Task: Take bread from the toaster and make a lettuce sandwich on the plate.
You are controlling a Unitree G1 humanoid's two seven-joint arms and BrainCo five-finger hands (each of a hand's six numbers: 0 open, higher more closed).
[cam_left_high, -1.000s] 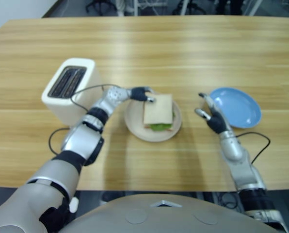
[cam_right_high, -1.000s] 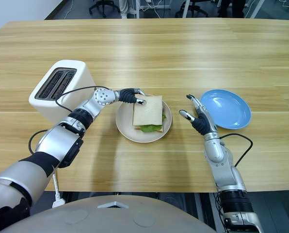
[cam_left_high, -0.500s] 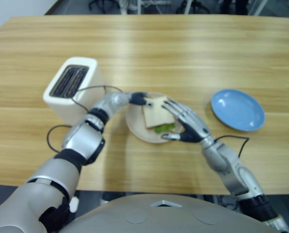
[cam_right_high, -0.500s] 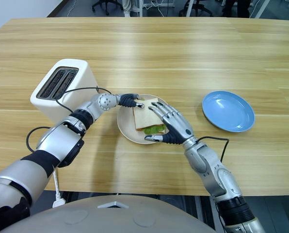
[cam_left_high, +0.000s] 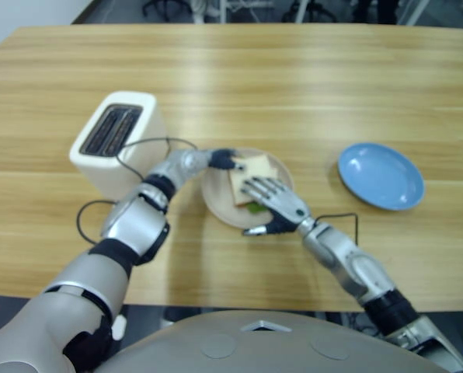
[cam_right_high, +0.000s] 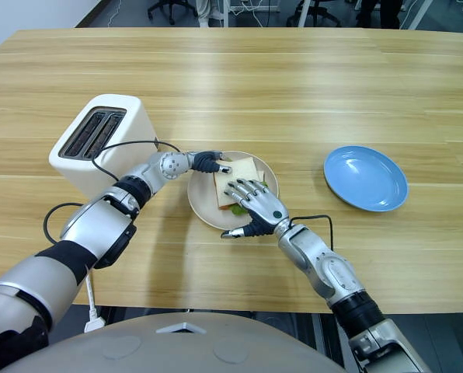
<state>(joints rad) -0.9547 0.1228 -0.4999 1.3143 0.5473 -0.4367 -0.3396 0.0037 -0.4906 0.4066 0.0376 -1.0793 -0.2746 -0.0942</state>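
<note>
Right eye view, mid-frame: we see the white-bread-and-green-lettuce sandwich (cam_right_high: pixel 236 170) on the round beige plate (cam_right_high: pixel 201 203). Our left hand (cam_right_high: pixel 207 162) pinches its upper-left corner; our right hand (cam_right_high: pixel 255 207) lies on it, fingers spread open. Uneven pressing could slide the top slice off.

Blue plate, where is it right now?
The blue plate lies on the right of the wooden table, right of the right hand and the sandwich plate.

Office-like room, long wooden table (cam_right_high: pixel 309 85), wheeled office chairs (cam_right_high: pixel 168 9) behind
</note>
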